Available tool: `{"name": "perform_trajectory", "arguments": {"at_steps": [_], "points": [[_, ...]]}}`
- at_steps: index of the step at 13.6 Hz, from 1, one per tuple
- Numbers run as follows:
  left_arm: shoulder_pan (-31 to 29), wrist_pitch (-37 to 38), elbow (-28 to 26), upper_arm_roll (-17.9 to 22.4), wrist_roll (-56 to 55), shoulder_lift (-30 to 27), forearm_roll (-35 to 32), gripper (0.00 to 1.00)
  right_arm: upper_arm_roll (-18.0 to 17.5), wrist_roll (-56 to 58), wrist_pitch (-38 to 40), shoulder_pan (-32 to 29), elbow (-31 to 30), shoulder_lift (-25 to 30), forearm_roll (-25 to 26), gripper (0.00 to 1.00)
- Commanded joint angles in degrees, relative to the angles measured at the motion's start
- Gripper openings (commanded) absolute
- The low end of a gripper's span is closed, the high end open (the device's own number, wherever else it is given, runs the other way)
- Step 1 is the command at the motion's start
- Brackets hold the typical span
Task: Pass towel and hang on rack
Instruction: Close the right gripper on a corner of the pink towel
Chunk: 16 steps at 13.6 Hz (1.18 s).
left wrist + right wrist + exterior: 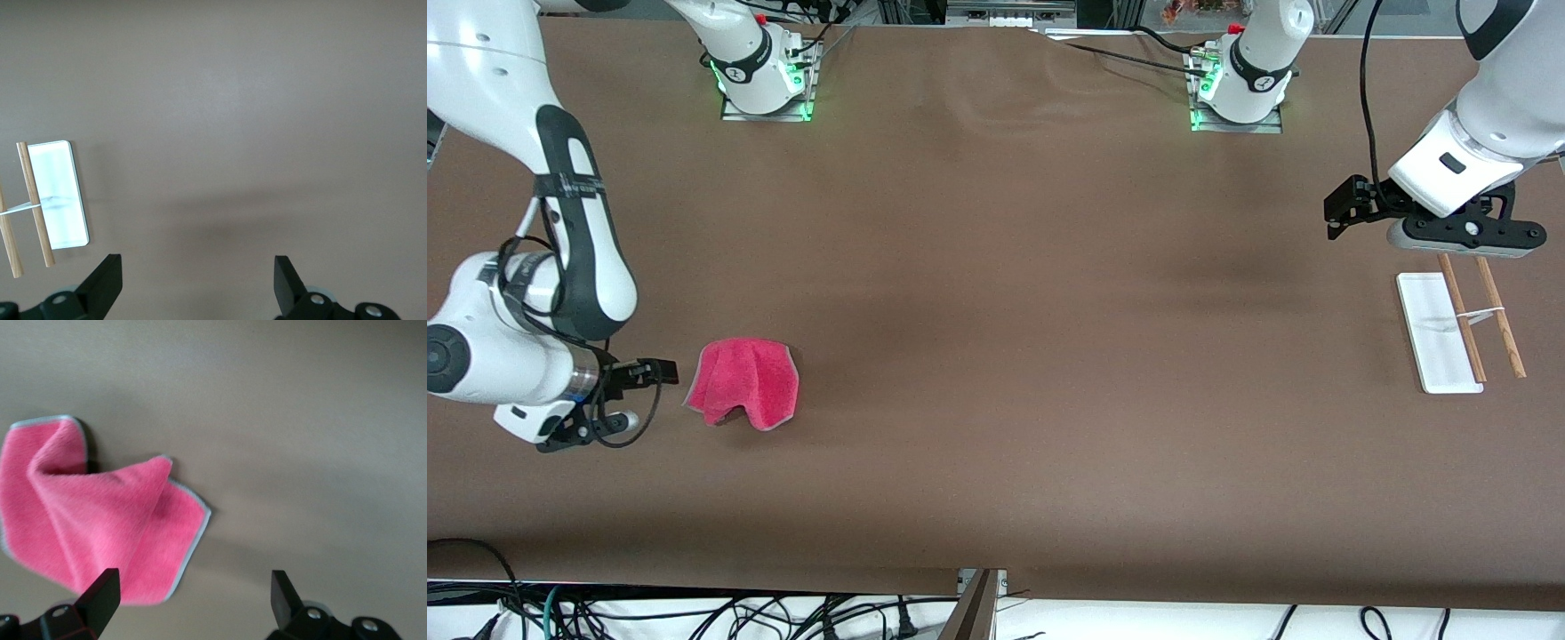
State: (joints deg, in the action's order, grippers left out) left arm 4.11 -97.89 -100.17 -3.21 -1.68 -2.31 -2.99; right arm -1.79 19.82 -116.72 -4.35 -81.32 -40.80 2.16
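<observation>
Towel (pixel 742 394) lay crumpled on the brown tabletop (pixel 996 356) at the right arm's end. Rack (pixel 1458 331) stood at the left arm's end. Right gripper (pixel 193 600) hovered beside towel, fingers wide apart, empty. Left gripper (pixel 198 283) hung over rack's edge, fingers likewise spread, empty.

Left wrist view: rack (pixel 59 200) cut at frame edge, one rod only partly in shot. Right wrist view: towel (pixel 93 520) clipped at edge, slightly blurred. Front view: left gripper (pixel 1463 233) covers the rods' upper ends.
</observation>
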Motion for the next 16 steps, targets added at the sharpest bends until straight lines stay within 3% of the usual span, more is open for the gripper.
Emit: {"name": "perform_trajectory", "arguments": {"at_steps": [1, 11, 14, 16], "points": [[0.28, 1.56, 2.09, 0.05, 0.36, 1.00, 0.26, 1.00, -0.32, 3.20, -2.80, -0.31, 0.02, -2.26, -0.85, 1.00], [0.28, 1.74, 3.05, -0.30, 0.54, 1.44, 0.26, 1.00, -0.67, 7.25, -8.44, -1.01, -0.07, -7.19, -1.72, 0.98], [0.37, 1.74, 4.28, -0.39, 0.45, 2.23, 0.26, 1.00, -0.76, 7.25, -8.35, -0.92, -0.16, -7.37, -2.34, 0.52], [0.37, 1.74, 4.45, -0.74, 0.36, 2.40, 0.26, 1.00, -0.76, 7.25, -8.44, -0.92, -0.33, -7.54, -3.13, 0.45]]}}
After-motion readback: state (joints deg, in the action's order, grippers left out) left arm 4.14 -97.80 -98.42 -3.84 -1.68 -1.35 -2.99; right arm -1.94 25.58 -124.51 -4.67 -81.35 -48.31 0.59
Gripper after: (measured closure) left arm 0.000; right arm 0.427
